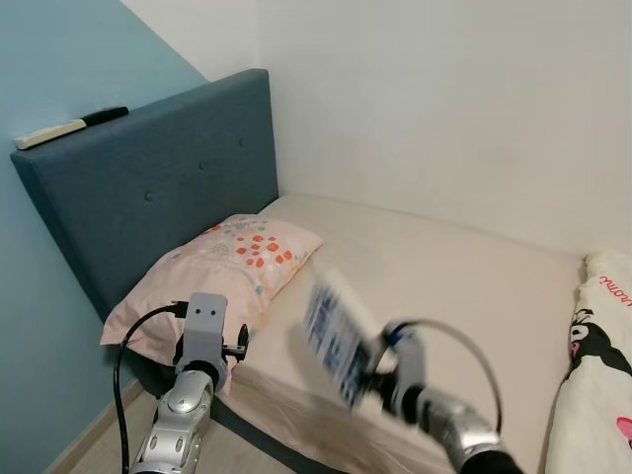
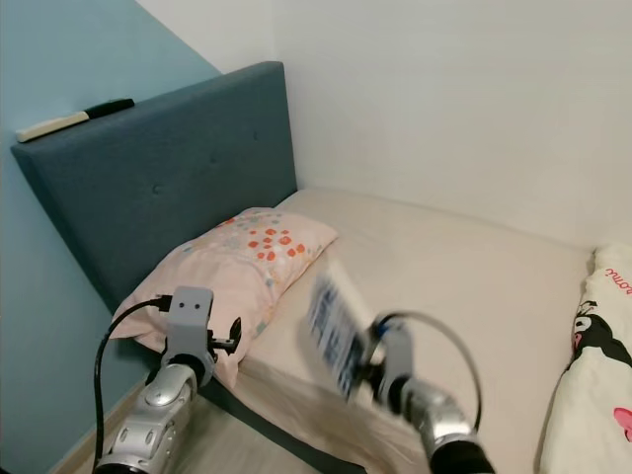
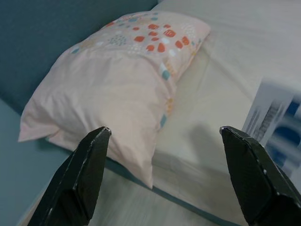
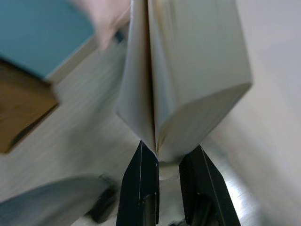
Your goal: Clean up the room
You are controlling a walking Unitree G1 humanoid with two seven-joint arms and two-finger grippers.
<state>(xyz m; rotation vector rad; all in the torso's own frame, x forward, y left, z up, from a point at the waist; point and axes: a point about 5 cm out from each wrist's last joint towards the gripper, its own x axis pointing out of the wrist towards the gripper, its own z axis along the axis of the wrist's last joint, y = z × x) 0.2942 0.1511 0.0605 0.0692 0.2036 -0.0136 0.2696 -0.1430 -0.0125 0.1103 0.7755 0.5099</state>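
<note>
Right tool [image 4: 161,157] pinches a blurred white-and-blue book [image 1: 334,344] by its lower edge, held over the bed [image 1: 434,267] edge. Left tool [image 3: 164,136] spread, near the floral pillow [image 1: 222,272]. Beyond the pillow: blue headboard [image 1: 158,188], brush [image 1: 69,126] on top.

Motion blurs the book [image 1: 334,343]; the printed quilt [image 1: 597,326] is cut off.

The bed [image 1: 464,276] fills the middle — its headboard [image 1: 148,188] at ten o'clock, against the left wall. A pillow [image 1: 227,272] lies on the mattress just before the headboard. A brush [image 1: 69,125] rests on the headboard's top edge. At three o'clock, a printed quilt [image 1: 592,375] lies on the bed.
</note>
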